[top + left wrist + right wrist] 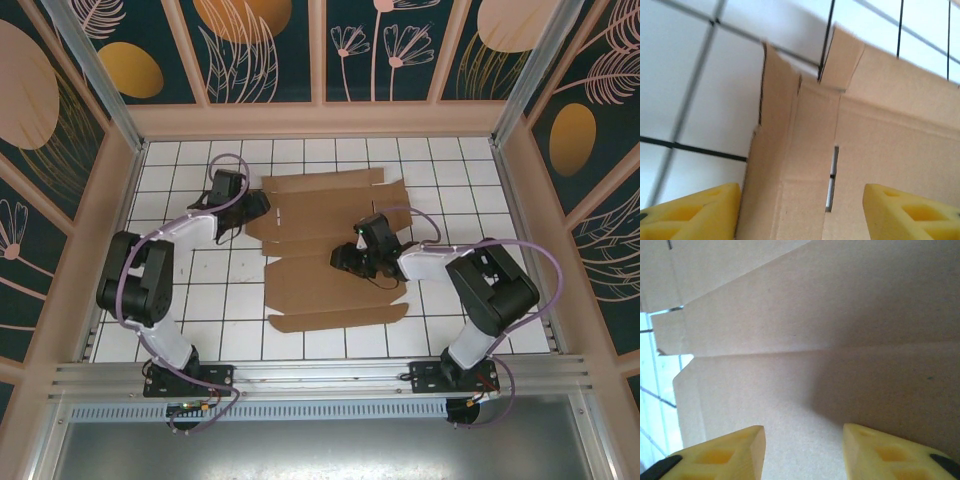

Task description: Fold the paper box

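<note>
Brown paper box (330, 290) lies spread out, mostly flat, in the middle of the white tiled bench (180, 180). The left gripper (258, 207) hangs at its far left corner with jaws apart. The right gripper (343, 262), jaws apart too, hangs over its middle, holding nothing.

Brown corrugated paper box (320, 285) blank, unfolded, creased and slotted, nearly flat on white tiled floor (200, 330)

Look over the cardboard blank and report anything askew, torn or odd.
Nothing looks torn or spilled. The paper box lies unfolded and slightly skewed against the tile lines of the table, with its near flap slanting up to the right. The left pincer and the right pincer are open over it.
</note>
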Motion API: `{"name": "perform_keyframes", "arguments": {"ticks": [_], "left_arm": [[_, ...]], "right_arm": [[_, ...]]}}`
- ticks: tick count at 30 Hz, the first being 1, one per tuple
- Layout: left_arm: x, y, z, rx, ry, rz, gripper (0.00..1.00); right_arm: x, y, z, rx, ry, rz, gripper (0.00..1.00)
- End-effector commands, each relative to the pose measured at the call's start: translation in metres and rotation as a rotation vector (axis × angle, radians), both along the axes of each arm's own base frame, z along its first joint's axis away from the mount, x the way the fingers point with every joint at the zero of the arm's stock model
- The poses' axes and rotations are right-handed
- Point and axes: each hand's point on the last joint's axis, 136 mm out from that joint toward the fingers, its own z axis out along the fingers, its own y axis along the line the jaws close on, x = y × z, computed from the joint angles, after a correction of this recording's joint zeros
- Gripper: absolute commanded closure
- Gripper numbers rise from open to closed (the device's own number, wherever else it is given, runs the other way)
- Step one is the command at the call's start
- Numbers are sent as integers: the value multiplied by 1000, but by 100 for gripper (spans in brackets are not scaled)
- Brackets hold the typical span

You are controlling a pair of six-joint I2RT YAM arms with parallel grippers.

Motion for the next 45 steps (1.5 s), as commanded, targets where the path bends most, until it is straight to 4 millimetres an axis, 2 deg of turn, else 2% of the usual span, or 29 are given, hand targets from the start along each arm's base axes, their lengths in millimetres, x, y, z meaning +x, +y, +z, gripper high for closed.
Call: {"name": "perform_keyframes", "arguments": {"ticks": [1,3,5,6,8,9,11,12,14,15,16,19,21,22,24,26,28,32,36,40,42,45], "left_arm": [[9,31,90,186,-190,54,35],[8,22,115,187,-239,17,40],[5,-6,126,191,-248,-65,43],[3,-22,126,205,-236,-112,45],[-5,-64,115,204,-199,-228,49],[-9,-81,105,151,-177,-272,54],[-13,-97,85,26,-145,-278,65],[-13,-101,73,-15,-129,-273,72],[-15,-113,50,-85,-81,-286,83],[-14,-119,29,-106,-33,-294,87],[-15,-126,17,-136,-1,-305,90],[-11,-136,-6,-172,59,-309,94],[-8,-139,-15,-175,82,-310,96],[-7,-141,-21,-176,99,-313,96],[-6,-143,-31,-176,126,-319,97],[-6,-140,-45,-177,156,-306,99],[-6,-134,-57,-184,180,-280,100],[-6,-125,-77,-212,219,-241,100],[-10,-123,-90,-206,241,-242,100],[-12,-120,-99,-182,256,-242,100],[-12,-119,-102,-175,258,-242,100],[-12,-118,-106,-169,262,-244,100]], "right_arm": [[-22,26,-8,71,108,80,49],[-22,40,-4,98,102,124,46],[-16,44,5,96,74,135,44],[-13,45,13,93,42,145,44],[-5,50,52,124,-81,196,41],[1,45,66,104,-130,183,39],[14,32,89,81,-174,152,37],[25,17,103,72,-203,115,38],[50,-22,115,11,-250,3,40],[64,-42,121,-12,-275,-43,40],[75,-56,126,-25,-295,-68,40],[117,-106,135,-117,-340,-158,39],[140,-131,130,-226,-349,-192,35],[152,-145,122,-293,-332,-204,31],[166,-156,108,-346,-306,-185,21],[175,-166,88,-384,-251,-159,19],[179,-166,67,-387,-205,-117,19],[184,-152,40,-311,-129,-41,19],[187,-143,24,-247,-92,0,25],[179,-135,13,-84,-45,28,31],[177,-135,9,-26,-33,22,38],[177,-137,10,22,-35,11,55]]}}
